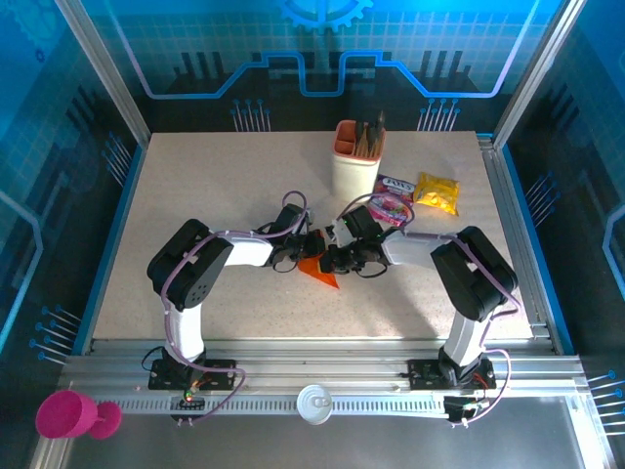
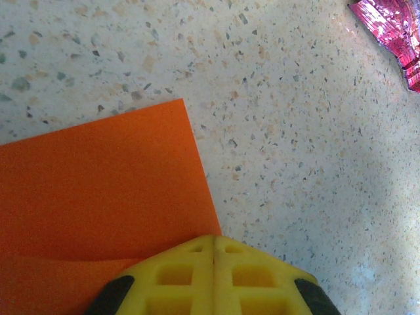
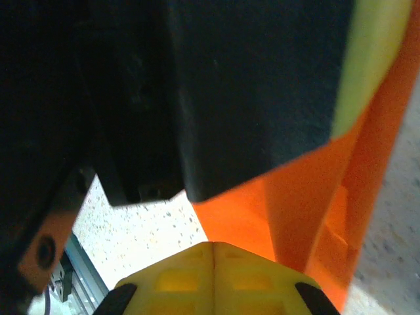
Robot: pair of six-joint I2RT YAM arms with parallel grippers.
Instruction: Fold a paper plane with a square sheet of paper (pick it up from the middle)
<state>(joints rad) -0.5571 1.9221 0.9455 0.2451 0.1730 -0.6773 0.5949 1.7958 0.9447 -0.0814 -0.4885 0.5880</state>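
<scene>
Your left claw (image 2: 213, 241) and right claw (image 3: 213, 247) are each pressed together, tips at the thin bright orange creased paper sheet (image 1: 322, 271) lying mid-frame on the speckled worktop (image 1: 215, 186), likely to flatten a fold.

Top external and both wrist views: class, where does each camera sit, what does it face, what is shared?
Top external: above, behind the bases, looking down on the table; both arms, left pincer, right pincer show.
Left wrist: on that wrist, facing down at the orange paper; its shut pincer shows.
Right wrist: likewise, close to the paper.
Shared: the orange paper.
</scene>
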